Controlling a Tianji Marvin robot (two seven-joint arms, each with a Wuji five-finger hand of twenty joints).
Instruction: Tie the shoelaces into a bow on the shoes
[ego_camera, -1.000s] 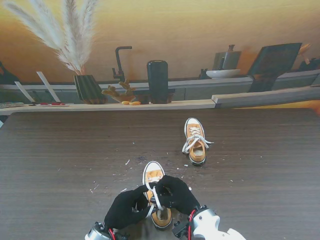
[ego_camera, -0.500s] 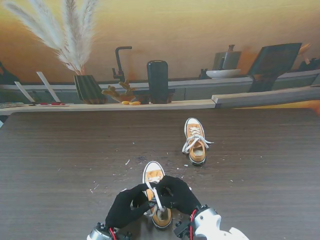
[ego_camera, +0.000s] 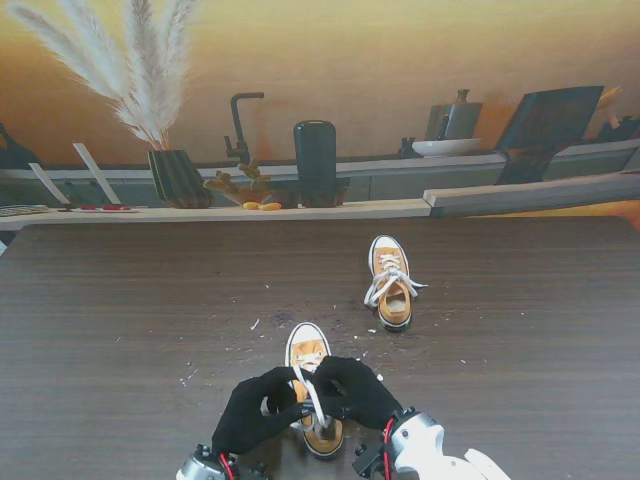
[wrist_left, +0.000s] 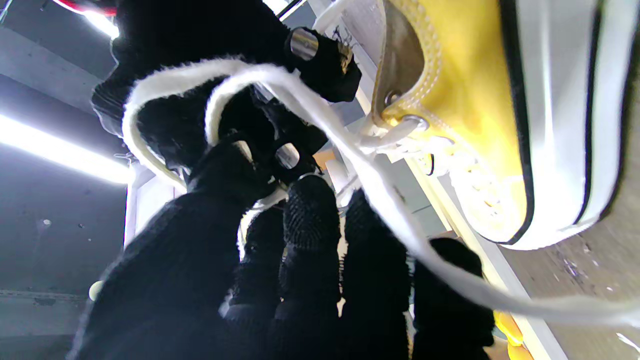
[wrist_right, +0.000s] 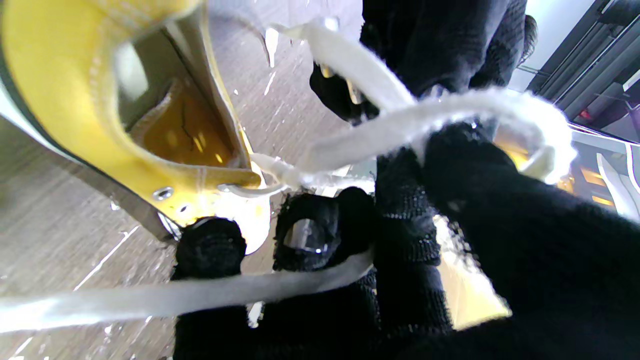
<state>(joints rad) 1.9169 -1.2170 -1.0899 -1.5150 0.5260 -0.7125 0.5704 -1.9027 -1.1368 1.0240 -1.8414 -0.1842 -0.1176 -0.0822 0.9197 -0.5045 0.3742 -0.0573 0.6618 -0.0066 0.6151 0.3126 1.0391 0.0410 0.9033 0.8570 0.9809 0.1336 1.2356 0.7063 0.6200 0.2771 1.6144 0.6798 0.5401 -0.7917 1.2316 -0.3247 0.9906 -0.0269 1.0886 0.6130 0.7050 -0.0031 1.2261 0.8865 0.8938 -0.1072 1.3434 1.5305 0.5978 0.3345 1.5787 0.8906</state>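
Both black-gloved hands barely shifted over the last second, left robot hand (ego_camera: 262, 412) edging inward; loop still being worked, no bow yet. Both are working on the white flat shoelace (ego_camera: 312, 396); right robot hand (ego_camera: 358, 390) pinches a loop. Near yellow canvas sneaker (ego_camera: 308, 352) sits on the dark wood worktop (ego_camera: 120, 300), long axis running away from me, toe pointing farther. Second yellow sneaker (ego_camera: 390, 282), farther right, looks already tied.

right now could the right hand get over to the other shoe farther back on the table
Probably not yet. The right hand is partly closed on the white lace of the near shoe, meeting the left hand. The far shoe lies apart, with bare table between.
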